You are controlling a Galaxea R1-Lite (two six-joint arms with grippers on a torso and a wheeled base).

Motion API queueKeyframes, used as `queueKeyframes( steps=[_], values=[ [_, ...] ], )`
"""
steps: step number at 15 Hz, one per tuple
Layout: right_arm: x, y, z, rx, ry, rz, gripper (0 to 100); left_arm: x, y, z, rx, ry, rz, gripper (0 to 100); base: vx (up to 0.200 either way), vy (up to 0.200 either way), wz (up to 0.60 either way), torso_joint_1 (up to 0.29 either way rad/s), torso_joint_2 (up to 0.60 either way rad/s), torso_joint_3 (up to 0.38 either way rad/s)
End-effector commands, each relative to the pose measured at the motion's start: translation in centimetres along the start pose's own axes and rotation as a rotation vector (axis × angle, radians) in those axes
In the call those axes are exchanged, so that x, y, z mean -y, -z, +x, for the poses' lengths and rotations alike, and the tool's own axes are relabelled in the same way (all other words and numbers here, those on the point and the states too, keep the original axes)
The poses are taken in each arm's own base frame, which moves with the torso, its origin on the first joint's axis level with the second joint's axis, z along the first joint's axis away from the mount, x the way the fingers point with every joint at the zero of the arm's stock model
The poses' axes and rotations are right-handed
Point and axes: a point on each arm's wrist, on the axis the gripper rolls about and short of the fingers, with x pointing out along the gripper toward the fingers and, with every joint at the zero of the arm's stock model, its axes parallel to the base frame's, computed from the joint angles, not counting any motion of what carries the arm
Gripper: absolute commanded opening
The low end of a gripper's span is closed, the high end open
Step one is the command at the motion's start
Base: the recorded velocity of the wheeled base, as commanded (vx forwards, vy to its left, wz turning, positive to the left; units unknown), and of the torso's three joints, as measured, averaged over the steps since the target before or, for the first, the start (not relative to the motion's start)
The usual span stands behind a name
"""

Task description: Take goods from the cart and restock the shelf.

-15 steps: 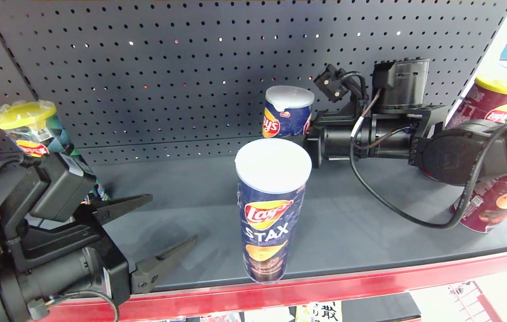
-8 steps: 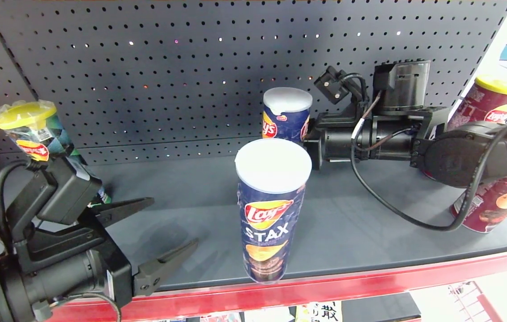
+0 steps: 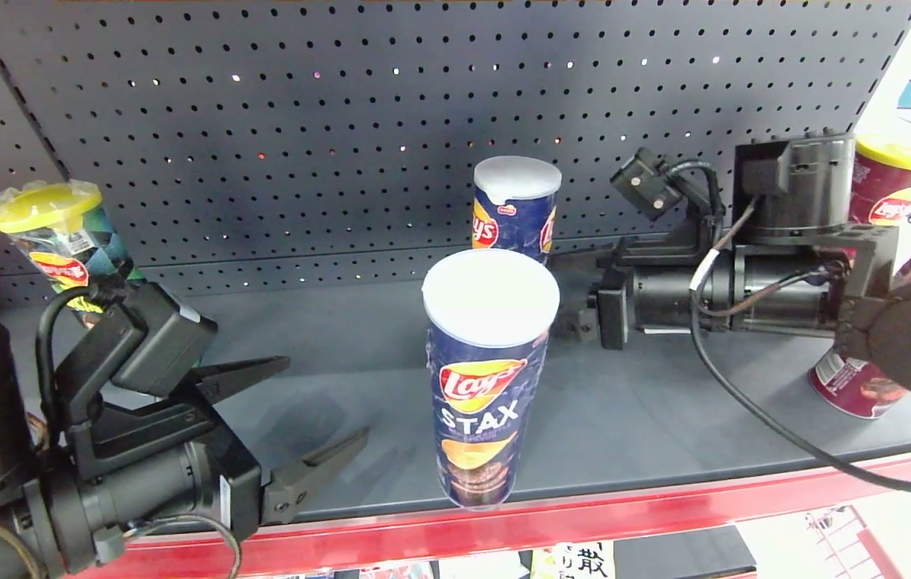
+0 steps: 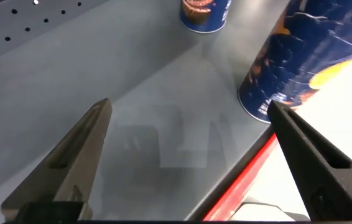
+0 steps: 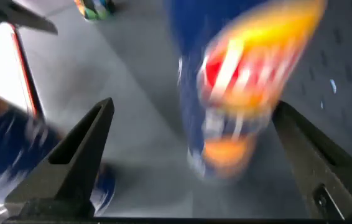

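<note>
Right wrist view smears the rear blue can (image 5: 244,93); both arms' jaws gape wide, empty.

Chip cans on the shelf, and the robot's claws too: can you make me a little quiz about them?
1. True or false: the left gripper is holding a can.
2. What colour is the lid of the front blue can? A white, B yellow, C red.
3. Fill in: the red cans have ___ lids.
Key: 1 false, it is open and empty; 2 A; 3 yellow.
</note>
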Motion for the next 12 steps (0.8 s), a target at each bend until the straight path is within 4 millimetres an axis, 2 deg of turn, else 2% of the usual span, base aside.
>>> queueKeyframes(
  steps=[1, 7, 10, 12],
  values=[
    [-1.8, 0.5, -3.9, 0.003, 0.066, 0.025, 100, -0.1, 0.2, 1.6, -0.043, 0.001, 0.000, 100, 0.000, 0.000, 0.00, 0.000, 0.00, 0.000],
    [-6.0, 2.2, -10.5, 0.044, 0.064, 0.018, 100, 0.0, 0.6, 4.3, -0.107, 0.014, 0.001, 100, 0.000, 0.000, 0.00, 0.000, 0.00, 0.000],
    [-6.9, 2.7, -12.3, 0.064, 0.072, 0.011, 100, 0.8, 0.8, 4.7, -0.122, 0.054, 0.010, 100, 0.000, 0.000, 0.00, 0.000, 0.00, 0.000],
    [-6.9, 2.7, -12.5, 0.071, 0.078, 0.010, 100, 1.1, 1.0, 4.8, -0.133, 0.068, 0.014, 100, 0.000, 0.000, 0.00, 0.000, 0.00, 0.000]
  ],
)
